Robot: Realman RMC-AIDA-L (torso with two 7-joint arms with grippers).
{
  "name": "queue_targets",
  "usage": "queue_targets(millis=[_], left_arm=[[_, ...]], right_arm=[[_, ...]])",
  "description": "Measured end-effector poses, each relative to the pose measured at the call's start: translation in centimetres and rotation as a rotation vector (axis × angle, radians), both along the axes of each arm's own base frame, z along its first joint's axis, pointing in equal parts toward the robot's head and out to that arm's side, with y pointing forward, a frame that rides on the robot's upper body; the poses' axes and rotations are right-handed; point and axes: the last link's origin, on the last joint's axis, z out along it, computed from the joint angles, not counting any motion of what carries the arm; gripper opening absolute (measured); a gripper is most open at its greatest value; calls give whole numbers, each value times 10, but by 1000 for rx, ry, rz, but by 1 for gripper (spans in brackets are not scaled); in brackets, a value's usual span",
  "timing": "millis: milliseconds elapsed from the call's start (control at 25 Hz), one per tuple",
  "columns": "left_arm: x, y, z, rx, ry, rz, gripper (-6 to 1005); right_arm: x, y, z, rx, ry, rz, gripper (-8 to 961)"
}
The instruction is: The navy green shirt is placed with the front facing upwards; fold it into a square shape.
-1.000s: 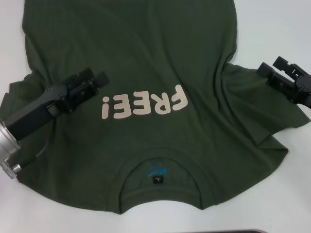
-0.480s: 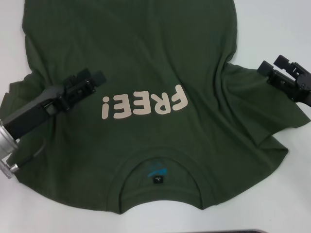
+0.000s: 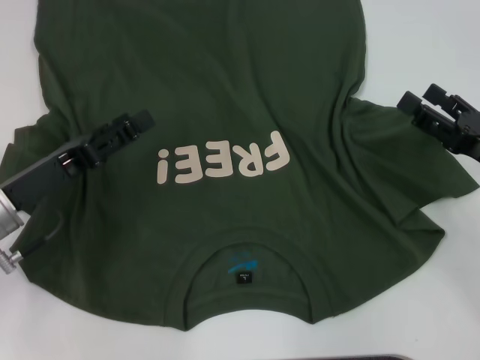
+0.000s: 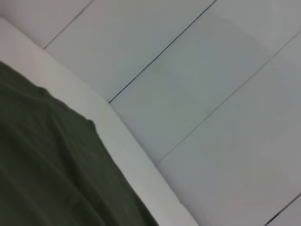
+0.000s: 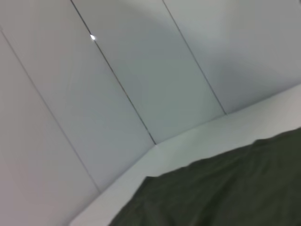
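The navy green shirt (image 3: 225, 150) lies spread on the white table (image 3: 420, 45) in front of me, front side up. Its collar (image 3: 244, 251) is on the near side, close to my body, and the hem goes away from me past the far edge of the head view. The cream lettering "FREE!" (image 3: 223, 160) is in the middle of the chest and reads upside down from my head camera. A small black tag (image 3: 243, 278) sits inside the collar, with a bit of blue print just above it.

On the left side, my left gripper (image 3: 133, 124) is over the shirt near the left sleeve, pointing toward the lettering. Its fingers are close together, but I cannot tell if they hold any cloth. The left sleeve (image 3: 22, 142) lies flat at the left border of the table.

In the middle the cloth is mostly smooth, with some soft folds that run from the lettering toward the right armpit.

On the right side, the right sleeve (image 3: 420, 172) is wrinkled and bunched. My right gripper (image 3: 426, 101) is at the far edge of this sleeve, over the border between cloth and table. Its two fingers stand apart, so it is open and grips nothing.

Both wrist views show only an edge of the green cloth on the white table and a pale panelled wall (image 4: 211, 94) behind it.
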Motion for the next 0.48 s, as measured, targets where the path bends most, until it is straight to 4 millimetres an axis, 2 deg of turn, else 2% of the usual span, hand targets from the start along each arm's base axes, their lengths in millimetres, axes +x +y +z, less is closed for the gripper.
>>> queue_targets(millis=[200,480], left_arm=[[-2,-1,5,-5,10,-10,830],[-10,6,25,-110,94,-20,828]], right_arm=[[5,1,1,19,-4,-39,893],[5,-3,-3,14,7,-45,892]])
